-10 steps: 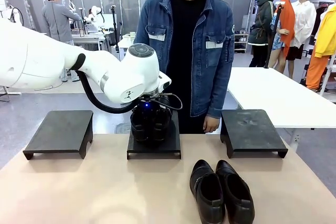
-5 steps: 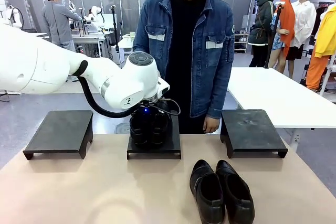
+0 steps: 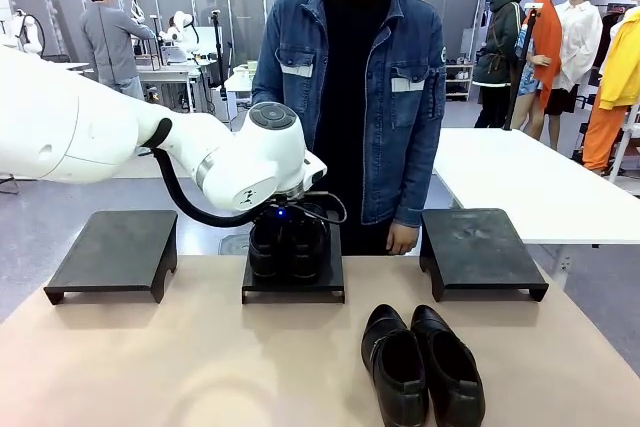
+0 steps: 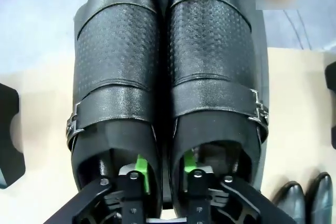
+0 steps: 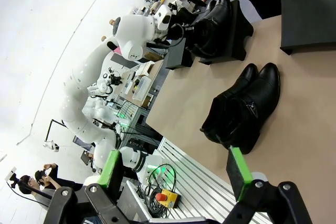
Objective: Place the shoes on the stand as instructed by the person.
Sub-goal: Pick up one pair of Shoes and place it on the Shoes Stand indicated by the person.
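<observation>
Left wrist view | shoes being seated on stand beneath left gripper, clamped on them | release likely being called for next.

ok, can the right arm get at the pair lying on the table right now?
Probably yes. The right hand is open and faces the pair on the table with nothing between them. The left hand is away at the middle stand, clamped on the other pair.
</observation>
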Available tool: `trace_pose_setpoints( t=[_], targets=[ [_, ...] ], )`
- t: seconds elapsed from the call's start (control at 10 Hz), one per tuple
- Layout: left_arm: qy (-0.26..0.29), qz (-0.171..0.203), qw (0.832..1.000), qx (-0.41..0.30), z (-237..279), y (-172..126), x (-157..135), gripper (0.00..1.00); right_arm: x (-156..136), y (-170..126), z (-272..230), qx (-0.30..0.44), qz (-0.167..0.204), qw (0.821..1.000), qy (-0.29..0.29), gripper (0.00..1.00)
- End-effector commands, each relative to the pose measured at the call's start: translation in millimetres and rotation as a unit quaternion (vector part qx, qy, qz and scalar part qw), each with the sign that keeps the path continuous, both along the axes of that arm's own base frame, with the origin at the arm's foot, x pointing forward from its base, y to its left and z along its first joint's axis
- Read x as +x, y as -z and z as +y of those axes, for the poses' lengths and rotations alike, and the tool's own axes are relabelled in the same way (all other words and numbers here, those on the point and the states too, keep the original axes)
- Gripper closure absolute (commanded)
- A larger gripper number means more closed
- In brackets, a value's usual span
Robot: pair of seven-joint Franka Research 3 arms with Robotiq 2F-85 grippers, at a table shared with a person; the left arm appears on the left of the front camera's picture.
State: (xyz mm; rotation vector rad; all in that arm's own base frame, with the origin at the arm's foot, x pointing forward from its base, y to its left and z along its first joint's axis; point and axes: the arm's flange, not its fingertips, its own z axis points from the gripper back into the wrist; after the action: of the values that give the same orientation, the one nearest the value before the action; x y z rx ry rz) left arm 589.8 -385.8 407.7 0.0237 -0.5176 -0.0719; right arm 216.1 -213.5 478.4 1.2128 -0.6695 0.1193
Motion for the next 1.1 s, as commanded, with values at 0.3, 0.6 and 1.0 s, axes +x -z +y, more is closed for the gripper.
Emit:
trace_pose_setpoints(
  t=[0.3, 0.6, 1.0],
  targets=[
    [-0.004, -0.015, 1.000, 0.001, 3, -15, -8, 0.10, 0, -1, -1, 0.002, -0.011, 1.000, -0.002, 0.00],
    [-0.010, -0.020, 1.000, 0.001, 5, -16, -16, 0.00, 0, -1, -1, 0.002, -0.011, 1.000, -0.002, 0.00],
    [0.001, -0.011, 1.000, -0.006, -1, -18, -3, 0.00, 0, -1, -1, 0.002, -0.011, 1.000, -0.002, 0.00]
  ],
)
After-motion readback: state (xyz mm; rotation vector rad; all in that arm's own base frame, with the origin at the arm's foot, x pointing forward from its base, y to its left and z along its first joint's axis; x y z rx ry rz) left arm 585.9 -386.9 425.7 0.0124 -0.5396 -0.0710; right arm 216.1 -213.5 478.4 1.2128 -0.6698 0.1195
